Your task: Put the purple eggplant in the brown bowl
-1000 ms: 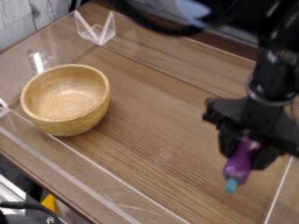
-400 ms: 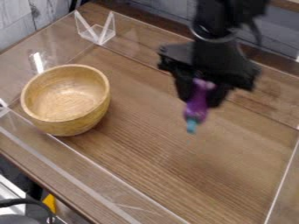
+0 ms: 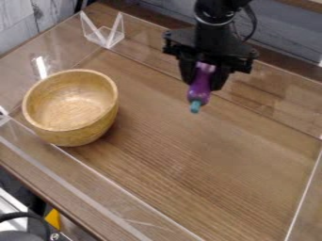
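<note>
Wooden table (image 3: 214, 160), clear acrylic walls (image 3: 104, 30)

Gripper (image 3: 202, 75) way closer to the brown bowl (image 3: 72, 106) now, up from the near right corner of the table to the far side, just right of the bowl. Purple eggplant (image 3: 198, 88) carried along with it, clamped between the fingers, teal tip down. Hanging more upright than before too.
</note>
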